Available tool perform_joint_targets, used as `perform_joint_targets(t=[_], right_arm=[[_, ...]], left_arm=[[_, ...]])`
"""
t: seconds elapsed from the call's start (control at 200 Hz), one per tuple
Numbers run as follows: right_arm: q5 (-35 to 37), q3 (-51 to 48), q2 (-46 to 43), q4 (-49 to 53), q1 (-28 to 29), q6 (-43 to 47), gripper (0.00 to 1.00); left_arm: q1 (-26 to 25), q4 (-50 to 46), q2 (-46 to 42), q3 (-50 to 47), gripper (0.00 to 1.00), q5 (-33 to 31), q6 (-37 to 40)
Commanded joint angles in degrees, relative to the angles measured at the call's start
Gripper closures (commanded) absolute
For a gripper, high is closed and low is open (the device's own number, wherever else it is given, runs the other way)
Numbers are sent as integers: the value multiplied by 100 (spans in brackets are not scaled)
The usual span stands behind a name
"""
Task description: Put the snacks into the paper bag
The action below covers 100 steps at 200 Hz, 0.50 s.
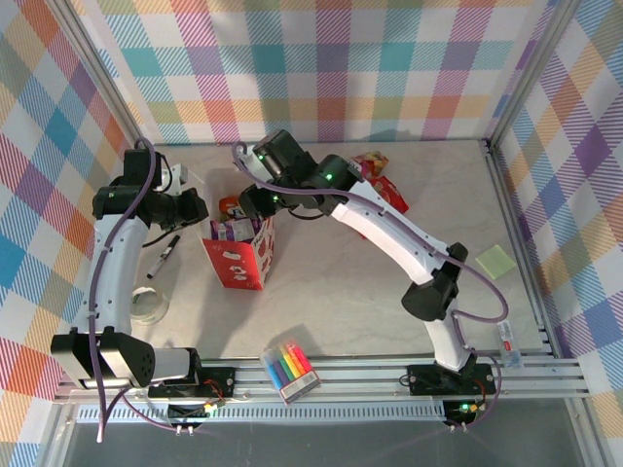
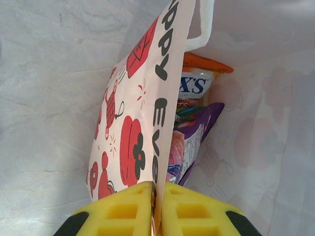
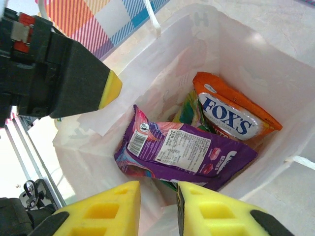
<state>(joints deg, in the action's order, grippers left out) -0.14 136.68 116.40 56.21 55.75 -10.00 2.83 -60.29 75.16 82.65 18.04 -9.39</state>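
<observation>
The paper bag (image 1: 243, 258) stands upright left of centre, red below and white at the top. My left gripper (image 1: 201, 208) is shut on its left wall (image 2: 147, 113), the yellow pads (image 2: 133, 206) pinching the paper. My right gripper (image 3: 158, 189) hovers open just above the bag's mouth (image 1: 255, 202), nothing between its fingers. Inside the bag lie a purple snack packet (image 3: 187, 152) and an orange FOX'S packet (image 3: 231, 115), with a green one partly hidden beneath. Both also show past the bag wall, purple (image 2: 197, 140) and orange (image 2: 206, 64). Two more snacks (image 1: 382, 180) lie at the back.
A clear pack of coloured markers (image 1: 289, 370) sits near the front rail. A black marker (image 1: 164, 255) and a tape roll (image 1: 148, 306) lie left of the bag. A green sticky pad (image 1: 494, 261) is at the right. Metal frame posts edge the table.
</observation>
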Motion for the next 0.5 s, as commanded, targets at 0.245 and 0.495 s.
perform_joint_targets(t=[0.245,0.495], right_arm=[[785,-1171,-1506,-550,47,351,71],[1588,-2111,-2293,-675,34,505,68]], left_arm=[[103,-247,-168,94,88,-31,26],[104,-279,-237,118,88,-2,22]])
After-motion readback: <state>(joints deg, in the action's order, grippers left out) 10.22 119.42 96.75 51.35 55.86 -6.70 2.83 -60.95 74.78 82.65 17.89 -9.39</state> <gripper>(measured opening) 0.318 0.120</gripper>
